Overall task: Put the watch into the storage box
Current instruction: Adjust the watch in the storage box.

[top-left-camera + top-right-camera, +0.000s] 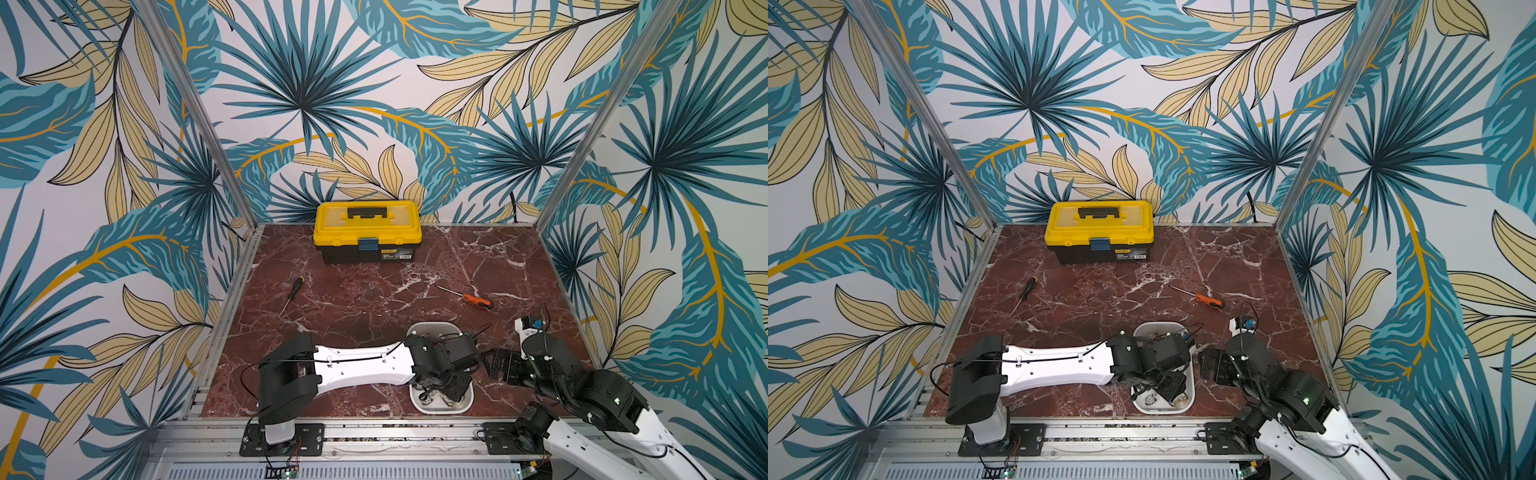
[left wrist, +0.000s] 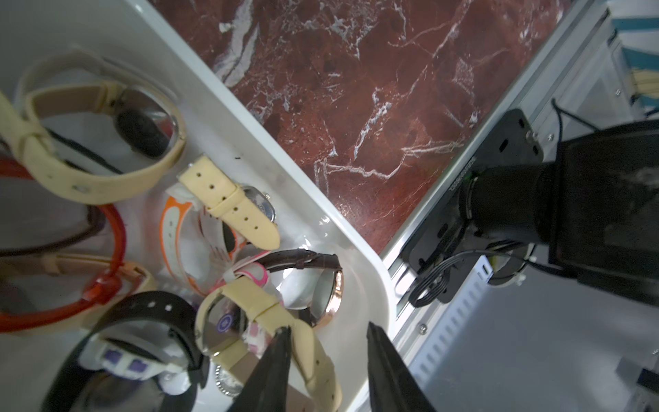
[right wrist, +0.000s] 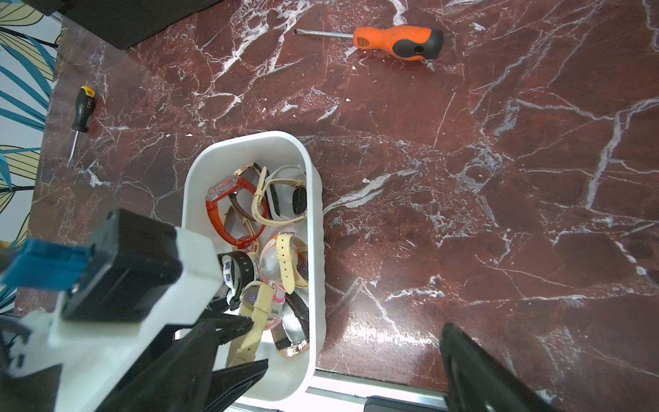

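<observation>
Left wrist: left gripper [image 2: 328, 326] half-parted, unclenched, watch [image 2: 256, 301] strap between jaws inside box [image 2: 338, 228]; retreating may snag strap, dragging watch out.

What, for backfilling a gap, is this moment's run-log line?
left gripper: open around cream-strap watch | cream-strap watch: in storage box | right gripper: open, beside storage box
</observation>
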`<action>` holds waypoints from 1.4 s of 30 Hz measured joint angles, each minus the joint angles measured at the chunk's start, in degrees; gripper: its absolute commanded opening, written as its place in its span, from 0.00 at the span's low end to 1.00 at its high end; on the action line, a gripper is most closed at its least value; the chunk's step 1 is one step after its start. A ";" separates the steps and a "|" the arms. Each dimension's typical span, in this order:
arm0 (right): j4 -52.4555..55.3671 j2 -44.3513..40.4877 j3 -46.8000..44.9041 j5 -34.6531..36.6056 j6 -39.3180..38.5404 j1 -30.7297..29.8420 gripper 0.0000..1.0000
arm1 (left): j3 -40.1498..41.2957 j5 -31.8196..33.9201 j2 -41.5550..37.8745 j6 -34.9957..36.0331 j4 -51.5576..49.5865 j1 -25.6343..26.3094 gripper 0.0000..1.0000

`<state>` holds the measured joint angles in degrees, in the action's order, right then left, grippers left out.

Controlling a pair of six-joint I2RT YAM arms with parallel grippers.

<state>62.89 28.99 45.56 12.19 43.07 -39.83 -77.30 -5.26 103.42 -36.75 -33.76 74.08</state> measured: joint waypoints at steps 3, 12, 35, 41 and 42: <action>0.00 0.00 0.00 0.00 -0.02 0.00 1.00 | 0.61 -0.13 1.07 -0.11 0.90 -0.42 0.23; 0.00 0.07 0.00 0.00 -0.02 0.00 1.00 | 1.16 0.15 4.61 0.28 1.62 -1.25 0.20; -0.02 1.09 -0.02 -0.09 -0.24 0.00 1.00 | 3.37 4.74 -0.35 2.32 1.79 -1.40 0.54; -0.04 1.95 -0.02 -0.68 -0.24 0.00 1.00 | 3.37 6.60 -0.61 2.40 1.33 -1.55 0.62; -0.04 2.05 -0.02 -0.70 -0.24 0.00 1.00 | 3.37 7.08 -0.94 2.38 1.16 -1.70 0.64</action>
<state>62.85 31.05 45.54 11.49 42.83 -39.83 -73.93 1.83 102.48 -34.37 -32.60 72.38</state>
